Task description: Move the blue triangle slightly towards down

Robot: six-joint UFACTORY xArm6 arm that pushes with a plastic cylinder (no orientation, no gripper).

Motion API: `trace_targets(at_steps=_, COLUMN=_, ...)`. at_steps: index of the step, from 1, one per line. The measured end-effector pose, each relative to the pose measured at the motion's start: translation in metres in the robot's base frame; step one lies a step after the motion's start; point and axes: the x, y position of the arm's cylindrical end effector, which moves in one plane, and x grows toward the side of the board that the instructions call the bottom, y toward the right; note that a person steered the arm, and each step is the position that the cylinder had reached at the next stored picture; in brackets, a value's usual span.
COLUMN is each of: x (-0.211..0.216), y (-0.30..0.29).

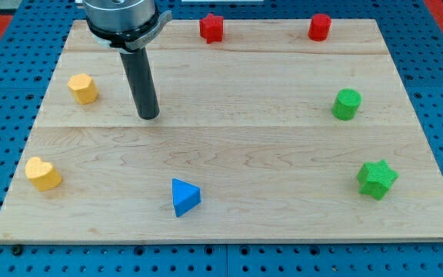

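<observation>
Tip bare, touching nothing, low over bare board, farther up the view than blue triangle near board's bottom edge. Approach step, apparently: next, closing onto triangle's upper side, then nudging gently toward view's bottom.

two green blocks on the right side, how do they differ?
Shape: the upper green block is a plain cylinder; the lower green block is star-shaped with points around its edge.
Position: the cylinder sits nearer the view's top; the star sits toward the view's bottom and a little further right.
Footprint: the star looks somewhat wider than the cylinder.
Shared: same green, both resting on the wooden board, both far from my tip.
</observation>
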Motion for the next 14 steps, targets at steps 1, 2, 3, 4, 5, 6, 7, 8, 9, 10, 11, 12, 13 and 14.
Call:
trace_targets(at_steps=1, x=0.001, y=0.002)
trace_targets(at_steps=2, x=-0.006, y=0.009)
trace_targets(at_steps=3, x=-0.040, y=0.083)
trace_targets(at_steps=4, x=-0.049, y=0.108)
trace_targets(at_steps=5, x=-0.049, y=0.108)
trace_targets(at_steps=6, x=-0.081, y=0.124)
trace_targets(at_steps=7, x=-0.094, y=0.144)
trace_targets(at_steps=8, x=-0.096, y=0.144)
trace_targets(at_steps=9, x=-0.095, y=0.182)
trace_targets(at_steps=10, x=-0.099, y=0.299)
trace_targets(at_steps=11, x=-0.145, y=0.378)
trace_targets(at_steps=12, x=-0.193, y=0.392)
trace_targets(at_steps=13, x=-0.196, y=0.329)
trace_targets(at_steps=14, x=-0.198, y=0.292)
